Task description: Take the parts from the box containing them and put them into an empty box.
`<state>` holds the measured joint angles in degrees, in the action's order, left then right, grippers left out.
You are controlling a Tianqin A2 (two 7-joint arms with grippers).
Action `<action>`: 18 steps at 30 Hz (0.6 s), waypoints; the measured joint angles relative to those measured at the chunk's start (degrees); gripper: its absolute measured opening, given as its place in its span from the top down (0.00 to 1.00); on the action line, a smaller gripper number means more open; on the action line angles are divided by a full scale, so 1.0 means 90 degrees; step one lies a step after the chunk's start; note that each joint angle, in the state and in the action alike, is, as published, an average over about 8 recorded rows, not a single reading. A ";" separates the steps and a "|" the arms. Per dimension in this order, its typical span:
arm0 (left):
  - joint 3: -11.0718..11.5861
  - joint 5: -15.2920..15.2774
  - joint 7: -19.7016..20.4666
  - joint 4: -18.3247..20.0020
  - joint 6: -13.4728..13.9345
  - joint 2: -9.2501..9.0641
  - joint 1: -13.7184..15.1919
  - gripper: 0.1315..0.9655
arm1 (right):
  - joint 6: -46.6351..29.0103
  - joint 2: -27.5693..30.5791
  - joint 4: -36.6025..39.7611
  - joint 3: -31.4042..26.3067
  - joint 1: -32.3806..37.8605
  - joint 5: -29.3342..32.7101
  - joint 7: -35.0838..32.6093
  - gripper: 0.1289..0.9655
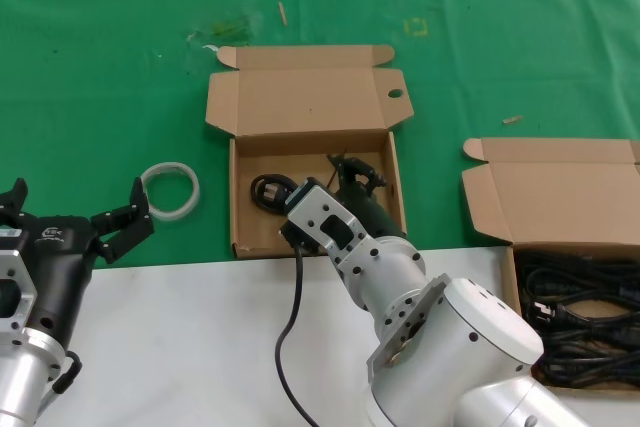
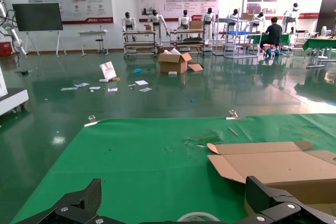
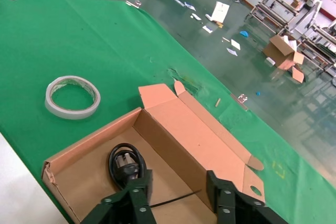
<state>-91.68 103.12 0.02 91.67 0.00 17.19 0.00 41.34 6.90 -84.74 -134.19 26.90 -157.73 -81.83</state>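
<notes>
Centrally in the head view, the right gripper (image 1: 352, 179) hangs inside the open mailer box with the holed lid tab (image 1: 392, 209), its fingers (image 3: 140, 199) spread apart and holding nothing. One bundled black power cord (image 1: 268, 190) lies coiled on that box's floor at about 9 o'clock from the gripper, just beside it; the right wrist view shows the coil with its moulded plug (image 3: 126, 163) close to one fingertip and a thin lead (image 3: 176, 198) trailing across the cardboard between the two fingers. The box's lid stands hinged back at 12 o'clock, with the small oval hole (image 1: 395, 94) in its right-hand tab.

At 3 o'clock, well apart, the second cardboard box (image 1: 500, 197) sits open with its plain lid flap back, and more black power cords (image 1: 580, 302) are heaped inside it.

The left gripper (image 1: 70, 217) waits at 9 o'clock over the edge of the green cloth (image 1: 100, 77), fingers (image 1: 125, 222) wide open and empty. A white tape ring (image 1: 170, 190) lies on the cloth between it and the middle box.
</notes>
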 joint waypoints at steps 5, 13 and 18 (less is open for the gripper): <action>0.0000 0.0000 0.0000 0.0000 0.0000 0.0000 0.0000 0.00 | -0.0064 0.0000 -0.0010 0.0065 -0.0041 0.0084 0.0124 0.66; 0.0000 0.0000 0.0000 0.0000 0.0000 0.0000 0.0000 0.00 | -0.0417 0.0001 -0.0070 0.0430 -0.0272 0.0551 0.0827 0.45; 0.0000 0.0000 0.0000 0.0000 0.0000 0.0000 0.0000 0.00 | -0.0715 0.0001 -0.0120 0.0735 -0.0465 0.0944 0.1407 0.42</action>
<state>-91.68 103.12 0.02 91.67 0.00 17.19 0.00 34.90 6.91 -85.82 -127.57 22.72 -149.24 -69.17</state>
